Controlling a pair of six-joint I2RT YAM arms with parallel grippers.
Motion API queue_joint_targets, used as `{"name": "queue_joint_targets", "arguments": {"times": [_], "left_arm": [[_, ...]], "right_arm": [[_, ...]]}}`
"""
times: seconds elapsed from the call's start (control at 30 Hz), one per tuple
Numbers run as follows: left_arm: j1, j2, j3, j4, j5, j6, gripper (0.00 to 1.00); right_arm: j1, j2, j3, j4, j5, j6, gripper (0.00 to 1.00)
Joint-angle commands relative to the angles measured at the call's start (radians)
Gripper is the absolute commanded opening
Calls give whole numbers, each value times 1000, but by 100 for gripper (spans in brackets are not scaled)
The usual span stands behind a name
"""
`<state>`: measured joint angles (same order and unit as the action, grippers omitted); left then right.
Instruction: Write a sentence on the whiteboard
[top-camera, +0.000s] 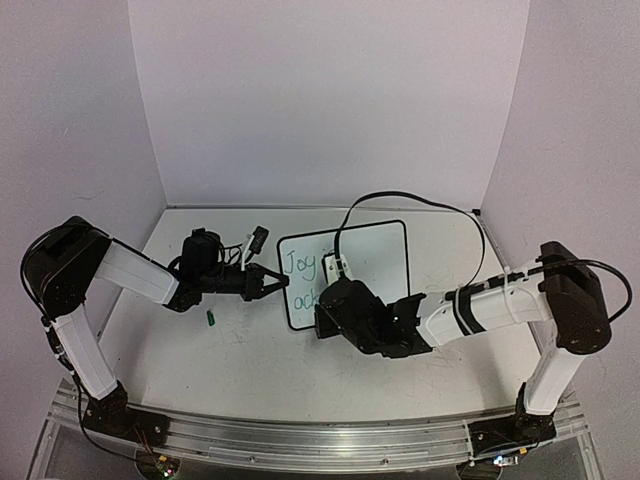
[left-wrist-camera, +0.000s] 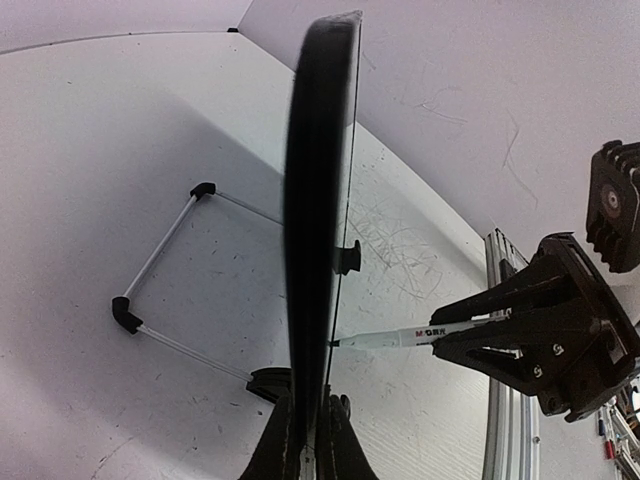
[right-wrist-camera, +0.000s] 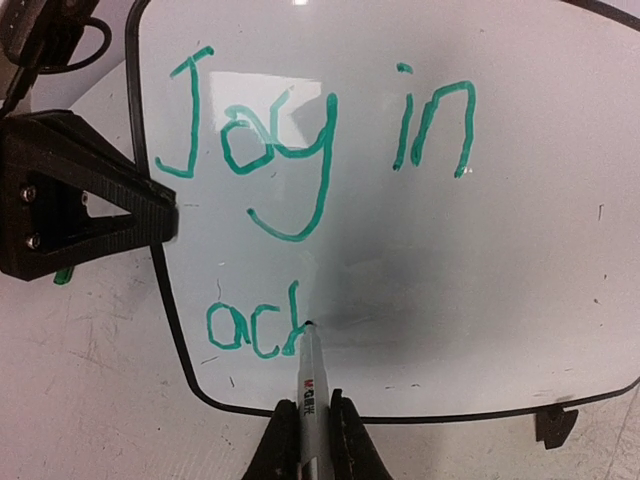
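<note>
The whiteboard (top-camera: 375, 260) sits mid-table, a white board with a thin black border (right-wrist-camera: 480, 270). In the left wrist view it appears edge-on (left-wrist-camera: 318, 200). My left gripper (top-camera: 278, 283) is shut on its left edge (left-wrist-camera: 308, 440). My right gripper (right-wrist-camera: 308, 412) is shut on a white marker (right-wrist-camera: 309, 380). The marker's tip touches the board beside the last letter. The sentence (right-wrist-camera: 260, 150) is in green: "Joy in" on top, "ach" below. In the top view it shows as small green writing (top-camera: 300, 265). My right gripper (top-camera: 330, 308) hovers over the board's lower left corner.
A small green cap (top-camera: 212, 318) lies on the table left of the board. A black cable (top-camera: 400, 200) loops over the board's far side. A white wire frame with black corners (left-wrist-camera: 160, 270) rests behind the board. A black clip foot (right-wrist-camera: 555, 425) sticks out below it.
</note>
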<state>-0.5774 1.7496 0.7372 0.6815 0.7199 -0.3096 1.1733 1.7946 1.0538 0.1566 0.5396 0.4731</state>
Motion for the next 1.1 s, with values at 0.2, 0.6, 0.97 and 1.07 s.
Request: {"name": "queue_joint_targets", "arguments": {"times": [0.2, 0.6, 0.97, 1.07], "left_arm": [[-13, -15, 20, 10, 10, 28, 0], [-14, -12, 20, 9, 10, 27, 0], [-13, -12, 20, 8, 12, 26, 0], [-15, -12, 19, 9, 12, 26, 0]], "right_arm": [[-18, -26, -13, -1, 21, 42, 0], [-14, -28, -53, -12, -1, 87, 0], [-9, -31, -42, -11, -11, 79, 0], [-7, -72, -33, -4, -19, 68, 0]]}}
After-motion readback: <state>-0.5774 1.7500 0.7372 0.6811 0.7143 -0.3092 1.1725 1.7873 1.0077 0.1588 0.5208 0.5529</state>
